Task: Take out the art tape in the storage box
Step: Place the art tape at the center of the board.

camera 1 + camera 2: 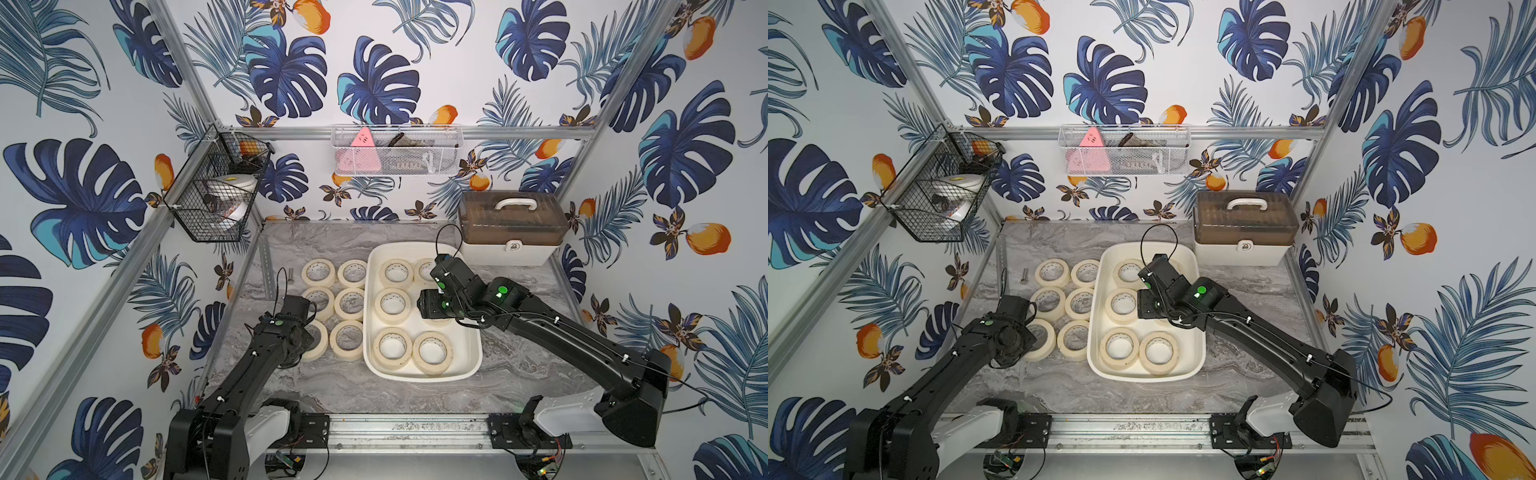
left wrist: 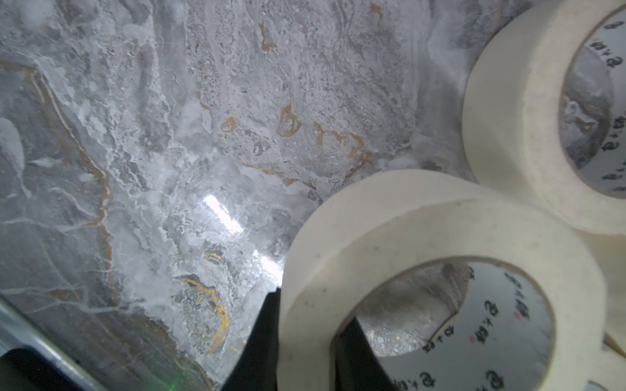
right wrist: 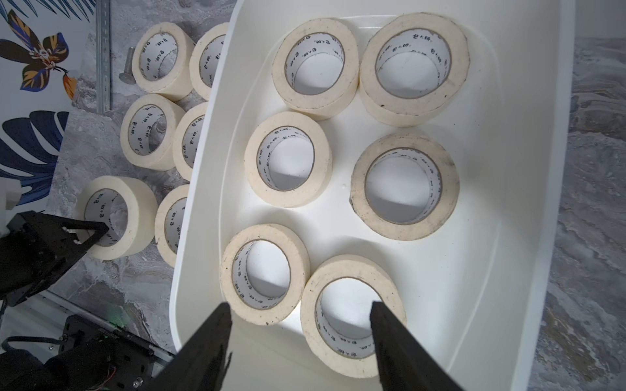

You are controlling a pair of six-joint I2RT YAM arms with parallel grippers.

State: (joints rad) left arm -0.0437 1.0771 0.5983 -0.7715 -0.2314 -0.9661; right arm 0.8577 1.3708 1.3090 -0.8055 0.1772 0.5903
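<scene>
The right gripper [image 3: 299,304] hangs over the storage box [image 3: 528,169], jaws standing well apart and empty. In the right wrist view its fingers [image 3: 389,338] frame the wall of the closest roll of art tape [image 3: 352,267]. The left gripper [image 2: 310,315] is pinched on the wall of another roll [image 2: 440,230], with 1 finger outside and 1 in the core. That roll seems to sit on the table [image 2: 203,101], though its underside is hidden.

In both top views, 6 rolls lie flat outside the box in 3 pairs [image 1: 351,303], just beside its left wall. The right wrist view shows 6 more flat on the box floor [image 3: 288,159].

The task looks about half done. The left arm appears to be parking a roll while the right lines up the next pick.

The right gripper's next move calls for a straight descent. 1 finger should drop into the core and the other into the narrow gap beside the neighbouring roll. It should then close and lift clear of the flared rim. The left gripper should let go and rise without dragging its roll.
</scene>
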